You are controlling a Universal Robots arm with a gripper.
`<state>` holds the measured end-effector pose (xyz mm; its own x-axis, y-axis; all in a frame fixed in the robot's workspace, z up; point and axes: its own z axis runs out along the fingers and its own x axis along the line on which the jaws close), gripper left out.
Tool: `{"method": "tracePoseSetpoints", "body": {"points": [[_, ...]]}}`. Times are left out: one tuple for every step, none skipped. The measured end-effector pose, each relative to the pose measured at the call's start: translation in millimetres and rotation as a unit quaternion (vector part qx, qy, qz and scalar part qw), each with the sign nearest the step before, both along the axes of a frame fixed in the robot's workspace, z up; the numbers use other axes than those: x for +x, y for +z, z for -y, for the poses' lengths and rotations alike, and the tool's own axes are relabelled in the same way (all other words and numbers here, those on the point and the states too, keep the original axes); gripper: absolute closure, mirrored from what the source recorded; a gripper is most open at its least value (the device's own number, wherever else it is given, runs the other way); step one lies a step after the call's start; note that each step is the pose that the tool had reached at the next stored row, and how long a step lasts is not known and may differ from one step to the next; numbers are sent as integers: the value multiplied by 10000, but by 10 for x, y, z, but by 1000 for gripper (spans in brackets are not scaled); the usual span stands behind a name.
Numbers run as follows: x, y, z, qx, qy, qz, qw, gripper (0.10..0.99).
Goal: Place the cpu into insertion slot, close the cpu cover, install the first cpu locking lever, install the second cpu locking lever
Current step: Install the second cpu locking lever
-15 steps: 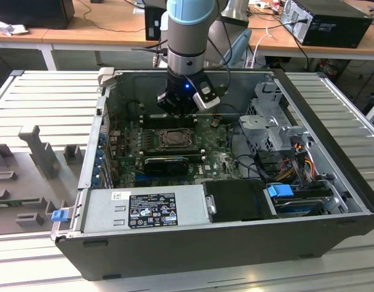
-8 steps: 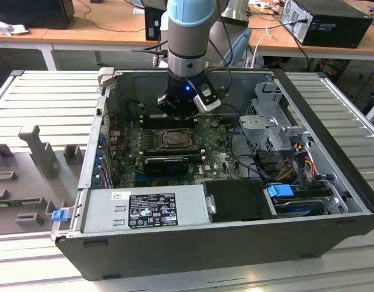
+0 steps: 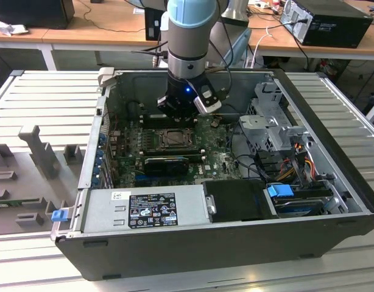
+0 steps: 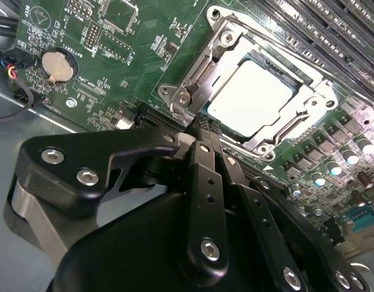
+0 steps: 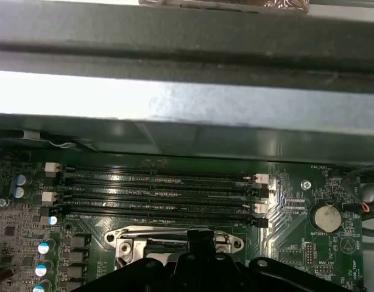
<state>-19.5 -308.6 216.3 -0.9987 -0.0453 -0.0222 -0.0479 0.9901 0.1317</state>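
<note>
- Second wrist view: pale silver square cpu (image 4: 251, 94) sat in black-framed insertion slot (image 4: 296, 74), thin silver metal cpu cover (image 4: 202, 67) closed around it.
- Black gripper (image 4: 202, 125) fingers together, holding nothing, tip at cover edge.
- Exterior view: arm over open grey PC case (image 3: 175, 243).
- First wrist view: long black memory slots (image 5: 162, 191).

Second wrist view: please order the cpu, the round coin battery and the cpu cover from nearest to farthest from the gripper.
1. cpu cover: its metal frame edge lies right by the gripper.
2. cpu: inside the frame, just beyond.
3. coin battery: far off to the side on the green board.
</note>
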Motion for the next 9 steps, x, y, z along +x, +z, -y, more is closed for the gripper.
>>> {"method": "tracePoseSetpoints", "body": {"points": [[0, 5, 1, 0, 0, 0, 10000, 980], [0, 11, 1, 1, 1, 0, 10000, 980], [0, 33, 1, 1, 1, 0, 10000, 980], [0, 52, 1, 1, 0, 0, 10000, 980], [0, 71, 1, 1, 0, 0, 10000, 980], [0, 104, 1, 1, 1, 1, 10000, 980], [1, 128, 1, 1, 1, 1, 10000, 980], [0, 146, 2, 0, 1, 0, 10000, 980], [1, 185, 1, 1, 1, 0, 10000, 980]]}}
